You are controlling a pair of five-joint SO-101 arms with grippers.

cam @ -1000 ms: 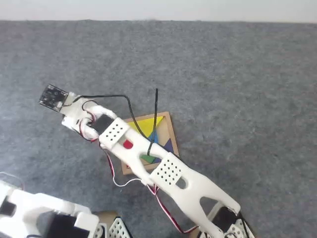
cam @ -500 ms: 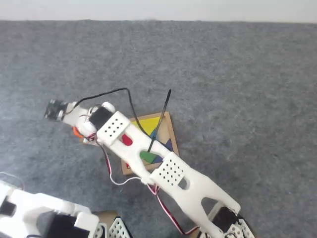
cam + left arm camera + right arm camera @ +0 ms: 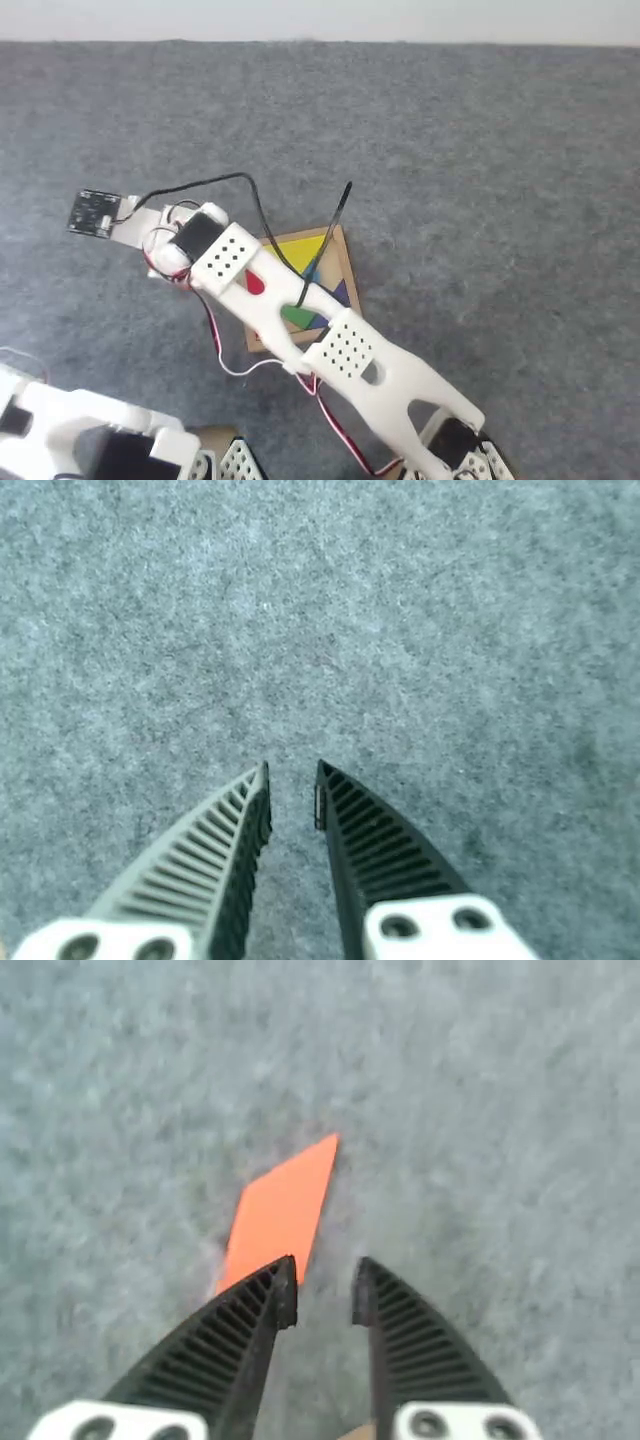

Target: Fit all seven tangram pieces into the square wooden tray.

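Right wrist view: right gripper (image 3: 322,1290) hangs low over the grey carpet (image 3: 500,1110), fingers slightly parted, nothing between them. The orange parallelogram piece (image 3: 282,1208) lies flat on the carpet just ahead, and one fingertip overlaps its near end; contact cannot be told. High view: the right arm (image 3: 265,300) stretches across the wooden tray (image 3: 350,268) and past its left side. A yellow piece (image 3: 298,250) and a green piece (image 3: 296,318) sit in the tray, partly hidden by the arm. Left wrist view: left gripper (image 3: 292,800) over carpet, fingers a little apart, holding nothing.
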